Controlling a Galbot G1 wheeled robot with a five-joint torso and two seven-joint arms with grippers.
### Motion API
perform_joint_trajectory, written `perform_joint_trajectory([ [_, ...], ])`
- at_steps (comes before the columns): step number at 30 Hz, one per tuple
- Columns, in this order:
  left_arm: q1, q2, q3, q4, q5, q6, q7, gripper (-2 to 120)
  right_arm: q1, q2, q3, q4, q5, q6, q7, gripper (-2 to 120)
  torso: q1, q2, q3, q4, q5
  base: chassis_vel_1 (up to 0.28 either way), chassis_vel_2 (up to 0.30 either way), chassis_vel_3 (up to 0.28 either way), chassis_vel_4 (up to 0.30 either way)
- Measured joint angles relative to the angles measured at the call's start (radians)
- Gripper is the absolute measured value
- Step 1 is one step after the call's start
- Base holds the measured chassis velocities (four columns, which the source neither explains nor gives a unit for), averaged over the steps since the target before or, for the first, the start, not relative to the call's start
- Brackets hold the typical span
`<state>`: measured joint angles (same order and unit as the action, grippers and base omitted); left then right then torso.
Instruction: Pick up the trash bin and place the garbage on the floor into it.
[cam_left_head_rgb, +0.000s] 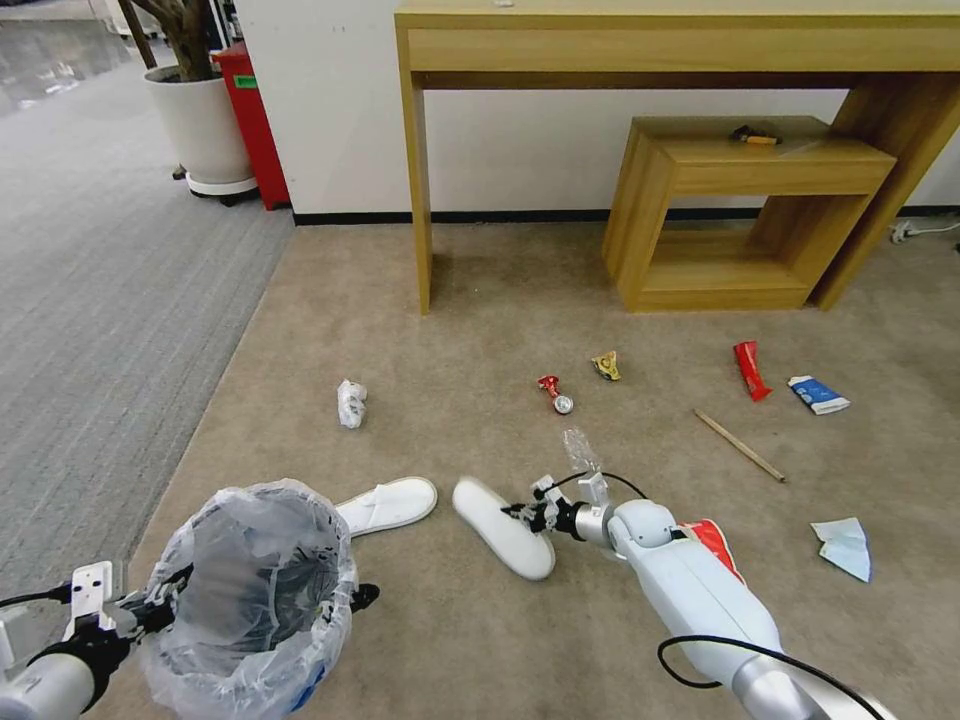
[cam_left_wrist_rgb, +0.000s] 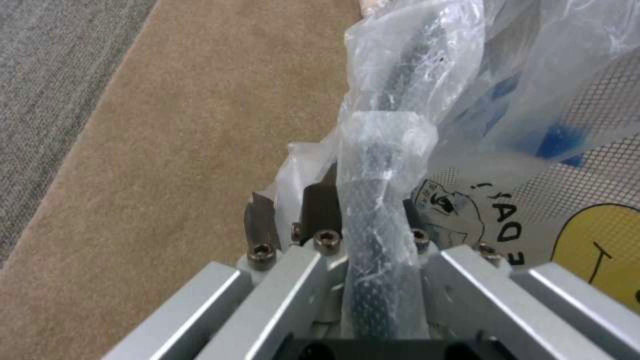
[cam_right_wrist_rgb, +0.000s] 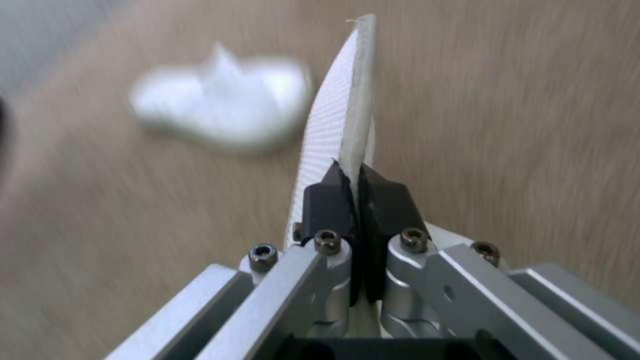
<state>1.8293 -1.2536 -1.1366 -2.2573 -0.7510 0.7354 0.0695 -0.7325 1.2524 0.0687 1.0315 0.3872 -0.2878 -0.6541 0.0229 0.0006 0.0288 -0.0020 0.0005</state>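
Bin (cam_left_head_rgb: 255, 590) clamped at rim in left gripper (cam_left_wrist_rgb: 347, 210); right gripper (cam_right_wrist_rgb: 357, 185) pinching slipper (cam_left_head_rgb: 503, 527); remaining litter on floor (cam_left_head_rgb: 420, 330).

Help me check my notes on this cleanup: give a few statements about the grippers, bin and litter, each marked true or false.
1. The right gripper pinches a slipper. True.
2. The left gripper is open, clear of the bin. False: it grips the bagged rim.
3. The other slipper lies in the bin. False: it lies on the carpet beside it.
4. The crushed can lies on the carpet. True.
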Motion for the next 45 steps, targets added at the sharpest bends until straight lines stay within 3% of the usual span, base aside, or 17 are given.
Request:
perform_joint_trajectory([
  [5,-0.039,0.020,-0.003,0.063,-0.009,0.000,0.000,0,0.000,-0.028,0.040,0.239,0.109,-0.058,0.024,0,0.000,0.000,0.000,-0.0001,-0.0003,0.000,0.000,0.000,0.000],
  [10,-0.088,0.037,-0.006,0.125,-0.016,0.000,-0.001,0,0.057,-0.029,0.016,0.352,0.148,-0.078,0.041,0,0.000,0.000,0.000,0.0000,-0.0008,0.000,0.000,0.000,0.000],
  [14,-0.130,0.053,-0.006,0.176,-0.005,0.000,0.003,0,0.140,-0.001,-0.053,0.432,0.185,-0.099,0.063,0,0.000,0.000,0.000,-0.0001,-0.0007,0.000,0.000,0.000,0.000],
  [20,-0.160,0.065,-0.004,0.222,0.021,0.000,0.020,0,0.283,0.121,-0.229,0.521,0.199,-0.118,0.082,0,0.000,0.000,0.000,0.0003,-0.0006,0.000,0.000,0.000,0.000],
  [29,-0.151,0.069,-0.003,0.233,0.024,0.000,0.031,0,0.358,0.227,-0.438,0.552,0.217,-0.112,0.121,0,0.000,0.000,0.000,0.0001,-0.0006,0.000,0.000,0.000,0.000],
  [37,-0.157,0.069,0.006,0.220,0.024,0.000,0.031,0,0.336,0.274,-0.539,0.499,0.184,-0.074,0.136,0,0.000,0.000,0.000,0.0002,-0.0005,0.000,0.000,0.000,0.000],
  [45,-0.157,0.063,0.011,0.208,0.026,0.000,0.030,0,0.277,0.256,-0.631,0.458,0.137,-0.011,0.218,27,0.000,0.000,0.000,0.0000,-0.0003,0.000,0.000,0.000,0.000],
])
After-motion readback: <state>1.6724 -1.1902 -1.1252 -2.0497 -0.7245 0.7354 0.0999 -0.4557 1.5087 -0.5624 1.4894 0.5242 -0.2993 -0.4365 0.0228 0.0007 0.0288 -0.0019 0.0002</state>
